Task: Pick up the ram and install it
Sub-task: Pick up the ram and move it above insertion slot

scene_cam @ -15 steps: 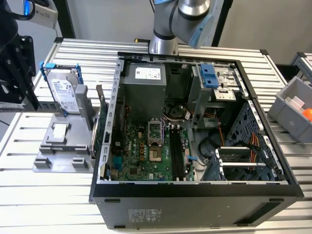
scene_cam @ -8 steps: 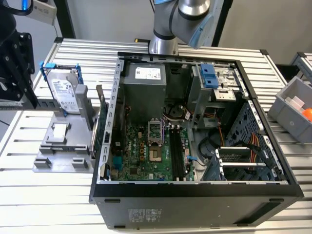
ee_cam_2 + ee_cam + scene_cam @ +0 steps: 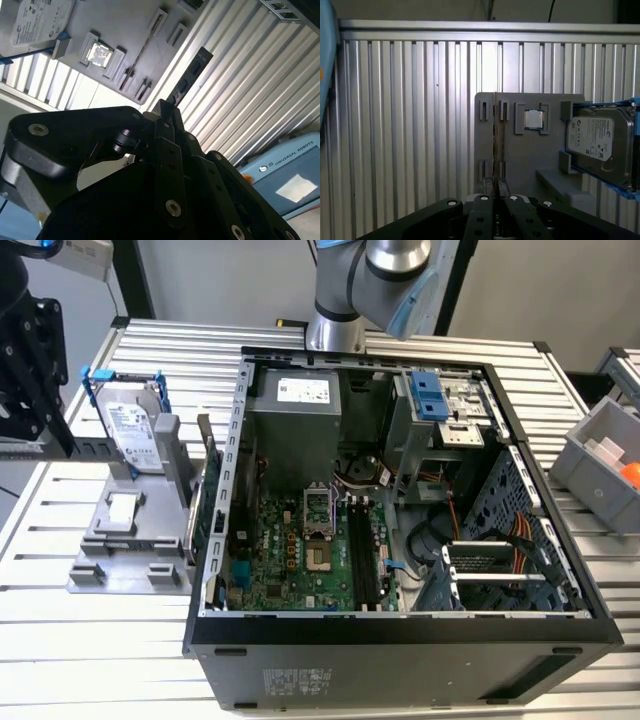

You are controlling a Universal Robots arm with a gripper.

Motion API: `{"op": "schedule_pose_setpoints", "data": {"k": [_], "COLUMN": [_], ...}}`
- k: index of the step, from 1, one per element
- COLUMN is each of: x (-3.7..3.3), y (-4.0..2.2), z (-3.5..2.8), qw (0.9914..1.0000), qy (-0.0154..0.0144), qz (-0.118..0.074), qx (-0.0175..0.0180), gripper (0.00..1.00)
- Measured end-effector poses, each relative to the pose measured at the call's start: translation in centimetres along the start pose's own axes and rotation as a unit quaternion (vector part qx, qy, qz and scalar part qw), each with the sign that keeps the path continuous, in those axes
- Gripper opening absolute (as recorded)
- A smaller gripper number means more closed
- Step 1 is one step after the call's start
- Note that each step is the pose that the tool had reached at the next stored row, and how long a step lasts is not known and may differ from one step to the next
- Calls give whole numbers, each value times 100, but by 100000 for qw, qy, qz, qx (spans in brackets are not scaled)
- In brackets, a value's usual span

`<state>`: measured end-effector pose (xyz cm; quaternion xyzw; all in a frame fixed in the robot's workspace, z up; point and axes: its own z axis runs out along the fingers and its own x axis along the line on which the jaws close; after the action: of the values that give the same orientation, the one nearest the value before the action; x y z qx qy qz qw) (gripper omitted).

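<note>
The gripper point(image 3: 496, 201) has its two black fingers point(image 3: 481, 214) closed on the ram point(image 3: 496, 145). In the first wrist view the ram is seen edge-on, as a thin dark line running out from between the fingers. In the second wrist view the ram point(image 3: 192, 75) shows as a narrow dark stick with small chips on its face, jutting out past the fingers point(image 3: 165, 130), raised above the ribbed metal surface point(image 3: 250, 75) and apart from everything on it.

Beyond the ram in the first wrist view lies a flat grey holder point(image 3: 520, 160) on the surface point(image 3: 395, 125). The ram's line falls between the holder's pairs of small slotted posts. Further along the holder, a square silver chip point(image 3: 534, 119) sits in a shallow frame. Past that, a silver hard drive point(image 3: 597, 142) with a white label stands in blue rails at the holder's end.

In the exterior view the holder point(image 3: 120, 550) and hard drive point(image 3: 130, 420) are at the exterior view's left, just beside an open black computer case point(image 3: 400, 650). Inside the case lies a green motherboard point(image 3: 290, 550), with long black memory slots point(image 3: 362, 560) running near its middle. The ram is not yet in them; it is well apart from the case. A grey power supply point(image 3: 300, 410) sits at the back of the case. The arm's point(image 3: 380, 270) base rises behind the case, and a grey bin point(image 3: 600, 465) stands at the exterior view's right.
</note>
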<state>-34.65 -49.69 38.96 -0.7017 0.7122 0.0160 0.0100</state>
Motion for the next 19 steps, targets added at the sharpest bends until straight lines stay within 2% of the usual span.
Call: {"op": "schedule_pose_setpoints", "data": {"k": [6,13,19], "x": [-2,-3,-4], "y": [1,-3,-86], "z": [-66,-73,-73], "qw": [100000,100000,100000], "qy": [-2,1,-2], "qz": [0,-4,1], "qx": [3,-4,1], "gripper": [0,0,0]}}
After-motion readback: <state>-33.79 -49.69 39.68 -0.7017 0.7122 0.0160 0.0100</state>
